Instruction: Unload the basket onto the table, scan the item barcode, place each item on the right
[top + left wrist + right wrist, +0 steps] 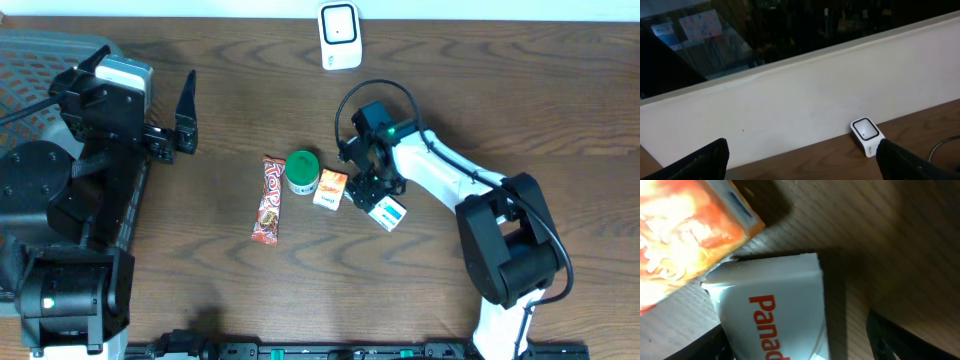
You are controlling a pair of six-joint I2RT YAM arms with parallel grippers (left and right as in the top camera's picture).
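Shows a small white medicine carton (388, 212) lying flat on the wooden surface (500, 90), just beside an orange box (330, 188) and well apart from the scanner (340, 35) at the far edge. Looks like light, stiff-walled, slightly slick cardboard, easy to dent, so best pinched across its two long sides. Has the right gripper (805, 340) angled down over the carton with jaws apart on either side, seemingly not yet clamped judging from a cramped close view, and the left gripper (805, 160) raised at the left, jaws wide with nothing between, facing the scanner.
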